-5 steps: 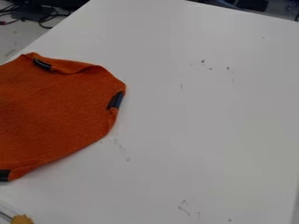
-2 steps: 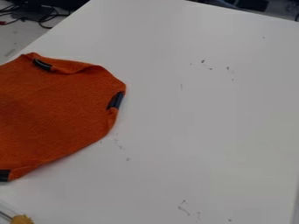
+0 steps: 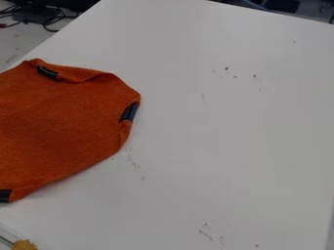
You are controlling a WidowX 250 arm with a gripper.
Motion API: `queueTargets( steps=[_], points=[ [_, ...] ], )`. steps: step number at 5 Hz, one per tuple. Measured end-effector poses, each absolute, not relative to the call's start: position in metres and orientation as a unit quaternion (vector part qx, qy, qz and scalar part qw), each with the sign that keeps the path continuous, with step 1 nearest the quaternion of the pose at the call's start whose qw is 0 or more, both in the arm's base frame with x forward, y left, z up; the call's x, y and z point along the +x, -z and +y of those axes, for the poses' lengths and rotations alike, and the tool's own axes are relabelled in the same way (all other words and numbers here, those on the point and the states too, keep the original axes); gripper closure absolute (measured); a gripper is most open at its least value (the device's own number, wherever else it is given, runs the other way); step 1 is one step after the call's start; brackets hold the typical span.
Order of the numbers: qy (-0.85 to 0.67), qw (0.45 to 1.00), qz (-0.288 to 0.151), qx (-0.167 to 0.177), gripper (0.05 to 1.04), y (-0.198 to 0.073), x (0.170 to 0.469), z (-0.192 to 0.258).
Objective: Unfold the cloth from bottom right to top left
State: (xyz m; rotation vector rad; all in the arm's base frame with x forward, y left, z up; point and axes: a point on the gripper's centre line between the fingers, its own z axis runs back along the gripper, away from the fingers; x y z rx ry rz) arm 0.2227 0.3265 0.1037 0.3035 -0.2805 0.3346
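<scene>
We see the orange cloth (image 3: 58, 132) at nine o'clock on the white table (image 3: 228, 146). It runs out past the side of what we see, so some folds may be hidden from us. Its top rim is turned over, and a dark strip (image 3: 129, 112) sits at its three o'clock side. We can't tell if our gripper is open or closed, or if it has hold of anything.

We think the cloth has yet to be opened from its bottom right side, toward between ten and eleven o'clock. If we pinch too deep, we could grab two layers and drag the whole cloth. If we pinch too little, the edge could slip away. The cloth's top corner is near the table's edge at ten o'clock, so a big pull might make it hang over. If we let go too soon, it could flop back in a lump. If we swing low at seven o'clock, we could bump the yellow thing (image 3: 25, 244).
</scene>
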Motion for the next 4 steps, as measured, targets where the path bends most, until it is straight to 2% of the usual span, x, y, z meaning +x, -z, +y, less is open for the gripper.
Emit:
queueTargets(
  steps=[1, 2, 3, 4],
  points=[
    [-0.153, 0.97, -0.135, 0.135, 0.082, -0.107, 0.227, 0.307],
    [-0.132, 0.98, -0.107, 0.1, 0.082, -0.102, 0.237, 0.282],
    [-0.095, 0.992, -0.034, 0.076, 0.082, -0.109, 0.249, 0.256],
    [-0.062, 0.996, -0.007, 0.061, 0.082, -0.104, 0.267, 0.219]
  ],
)
